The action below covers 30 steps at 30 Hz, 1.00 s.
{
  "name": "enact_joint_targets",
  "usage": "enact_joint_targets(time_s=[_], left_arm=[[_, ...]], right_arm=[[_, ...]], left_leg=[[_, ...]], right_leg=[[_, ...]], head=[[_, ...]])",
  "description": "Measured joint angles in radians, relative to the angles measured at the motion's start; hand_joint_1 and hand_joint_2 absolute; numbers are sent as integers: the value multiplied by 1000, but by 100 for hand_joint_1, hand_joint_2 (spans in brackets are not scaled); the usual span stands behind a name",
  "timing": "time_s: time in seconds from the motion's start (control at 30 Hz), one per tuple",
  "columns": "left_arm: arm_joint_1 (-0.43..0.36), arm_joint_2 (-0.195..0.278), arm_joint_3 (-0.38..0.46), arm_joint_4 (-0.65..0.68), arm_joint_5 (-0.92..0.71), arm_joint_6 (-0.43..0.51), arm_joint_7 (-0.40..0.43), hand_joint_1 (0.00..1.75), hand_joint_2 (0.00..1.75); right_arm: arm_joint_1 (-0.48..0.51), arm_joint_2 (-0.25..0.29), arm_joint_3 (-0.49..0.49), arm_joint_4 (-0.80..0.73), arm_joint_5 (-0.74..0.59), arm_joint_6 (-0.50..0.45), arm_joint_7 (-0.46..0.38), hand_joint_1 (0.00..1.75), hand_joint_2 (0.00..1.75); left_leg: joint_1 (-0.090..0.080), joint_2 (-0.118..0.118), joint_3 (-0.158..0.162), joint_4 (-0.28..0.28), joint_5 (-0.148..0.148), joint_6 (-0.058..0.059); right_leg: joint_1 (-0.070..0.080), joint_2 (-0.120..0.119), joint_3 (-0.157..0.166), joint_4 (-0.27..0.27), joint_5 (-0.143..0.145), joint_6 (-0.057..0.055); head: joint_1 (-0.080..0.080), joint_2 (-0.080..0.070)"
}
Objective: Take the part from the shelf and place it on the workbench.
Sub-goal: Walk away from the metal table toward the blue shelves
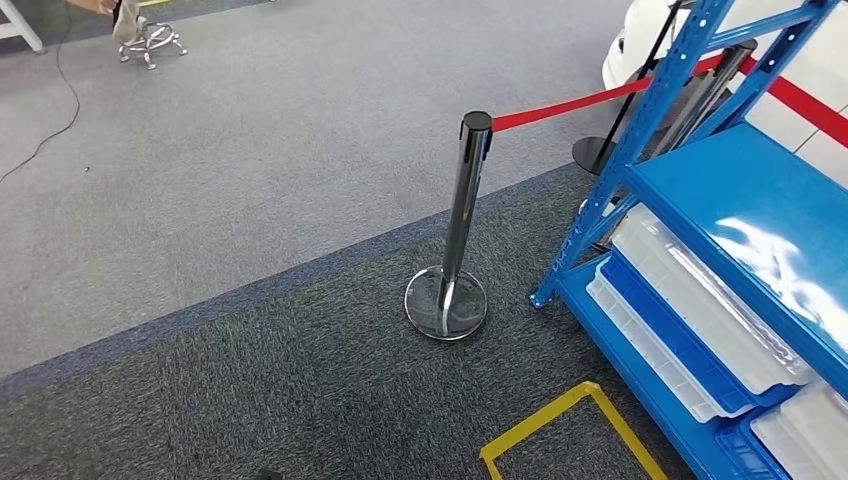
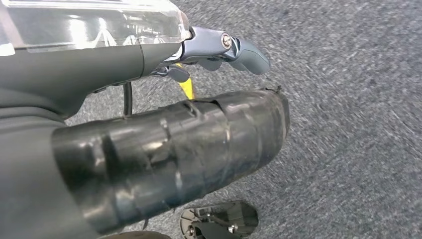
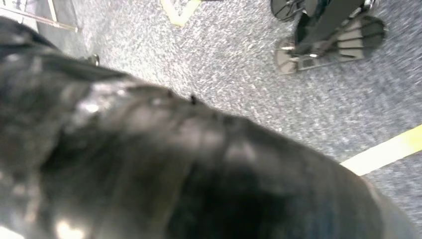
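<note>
Shelf [image 1: 740,200] at my right, no part in grasp yet; my left hand [image 2: 219,50] curled on nothing, right hand [image 3: 174,164] unreadable (blur); risk: clipping post [image 1: 465,215] while turning.

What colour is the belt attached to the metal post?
Red. The belt runs from the post toward the shelf, best seen in the head view.

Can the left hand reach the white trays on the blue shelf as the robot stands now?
Probably not. The left hand hangs over grey carpet, while the white trays lie low in the blue shelf on the robot's right side.
</note>
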Motion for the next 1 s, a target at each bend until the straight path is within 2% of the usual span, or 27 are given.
enact_joint_targets(time_s=[0.03,0.07,0.1,0.17,0.2,0.27,0.3,0.33,0.37,0.4,0.43,0.47,0.5,0.53,0.57,0.6,0.63,0.67,0.7,0.73,0.77,0.83,0.87,0.9,0.93,0.97,1.0], left_arm=[[0,0,1,0,0,-1,1,0,0],[0,0,1,0,0,-1,2,0,0],[-1,0,2,0,0,-2,3,0,0],[-3,0,2,0,0,-2,3,0,0],[-4,-1,3,0,1,-2,3,0,0],[-5,-1,3,0,1,-2,1,0,0],[-4,-1,4,0,1,-2,1,0,0],[-3,-1,5,0,1,-2,0,0,0],[-1,-1,6,0,2,-3,0,0,0],[1,-1,8,0,2,-3,0,0,0],[3,-1,9,0,2,-4,0,0,0],[4,-1,10,0,3,-4,0,0,0],[4,0,10,0,3,-4,0,0,0],[4,0,12,0,3,-4,0,0,0],[5,1,13,0,3,-4,0,0,0],[4,1,15,0,3,-4,-1,0,0],[4,1,17,0,3,-4,-1,0,0],[3,1,18,0,3,-4,-1,0,0],[3,1,19,0,4,-4,0,0,0],[3,1,19,0,3,-4,0,0,0],[3,0,19,0,3,-4,0,0,0],[5,1,19,0,3,-4,0,0,0],[6,1,20,0,3,-4,0,0,0],[8,2,20,0,3,-4,0,0,0],[8,2,20,0,3,-3,0,0,0],[7,2,20,0,2,-3,0,0,0],[6,2,20,0,2,-3,0,0,0]], right_arm=[[-1,-1,0,0,0,0,2,0,0],[-3,-1,0,0,1,-1,4,0,0],[-4,-1,0,0,1,-1,5,0,0],[-4,-2,0,0,1,-1,7,0,0],[-3,-2,0,0,1,-1,7,0,0],[-3,-2,0,0,1,0,6,0,0],[-4,-2,0,0,2,0,6,0,0],[-5,-2,0,0,2,0,6,0,0],[-5,-2,0,0,3,1,5,0,0],[-4,-2,0,0,3,1,5,0,0],[-4,-1,0,0,4,1,5,0,0],[-3,-1,0,0,4,1,4,0,0],[-3,0,0,0,5,2,3,0,0],[-4,0,0,0,6,2,2,0,0],[-5,1,0,0,8,2,2,0,0],[-6,2,0,1,9,2,1,0,0],[-5,2,0,1,11,2,1,0,0],[-4,2,0,1,13,2,1,0,0],[-1,2,0,2,14,2,1,0,0],[0,2,0,2,14,2,1,0,0],[0,2,0,2,15,2,0,0,0],[-3,2,0,3,17,4,0,0,0],[-4,2,0,3,17,5,0,0,0],[-4,2,0,3,18,6,0,0,0],[-4,2,0,3,19,8,0,0,0],[-3,2,0,4,19,10,0,0,0],[-2,2,0,4,20,12,-1,0,0]], left_leg=[[-2,9,3,1,-4,-5],[-4,17,6,2,-7,-11],[-6,25,8,2,-10,-17],[-7,40,14,0,-13,-28],[-5,33,16,5,-19,-34],[0,-11,-6,61,-61,-42],[2,-38,-33,121,-95,-44],[2,-54,-66,191,-129,-46],[3,-60,-97,254,-152,-47],[3,-62,-114,286,-153,-47],[3,-64,-114,279,-134,-47],[3,-69,-96,233,-97,-45],[4,-86,-68,162,-56,-41],[5,-114,-41,96,-27,-38],[6,-137,-24,49,-10,-36],[5,-155,-15,25,-6,-34],[3,-157,-14,21,-9,-32],[4,-145,-12,19,-7,-28],[5,-132,-9,14,-3,-22],[8,-120,-6,7,1,-15],[10,-105,-4,1,5,-9],[8,-77,-3,-3,6,-2],[6,-61,-3,-3,5,-2],[5,-45,-2,-2,3,-1],[5,-32,-1,-2,1,-2],[5,-20,1,-2,-1,-3],[4,-10,5,-2,-4,-5]], right_leg=[[3,-18,34,-66,23,-4],[6,-30,55,-108,34,-10],[10,-36,62,-126,35,-17],[12,-17,61,-127,37,-29],[10,-7,62,-131,40,-35],[4,12,65,-140,46,-48],[4,21,65,-141,48,-52],[4,32,63,-141,48,-55],[5,44,63,-140,48,-56],[6,58,63,-139,48,-57],[7,73,63,-137,47,-57],[6,87,64,-134,46,-56],[6,101,63,-131,45,-54],[7,113,60,-125,43,-50],[6,125,56,-121,42,-45],[5,135,51,-117,41,-39],[4,145,46,-116,43,-32],[3,157,44,-118,46,-25],[3,157,42,-117,45,-20],[5,142,37,-106,37,-16],[7,115,23,-77,18,-12],[7,55,-32,37,-45,-6],[5,41,-63,101,-71,-3],[4,35,-84,142,-81,-1],[3,31,-86,148,-72,0],[3,26,-67,113,-46,0],[3,14,-30,47,-10,-3]], head=[[0,0],[0,0],[0,0],[-1,0],[-1,0],[-2,0],[-2,0],[-3,0],[-2,0],[-2,0],[-2,0],[-2,0],[-2,0],[-2,0],[-2,0],[-2,0],[-2,0],[-2,0],[-2,0],[-1,0],[1,0],[4,0],[4,0],[4,0],[4,0],[4,0],[4,0]])
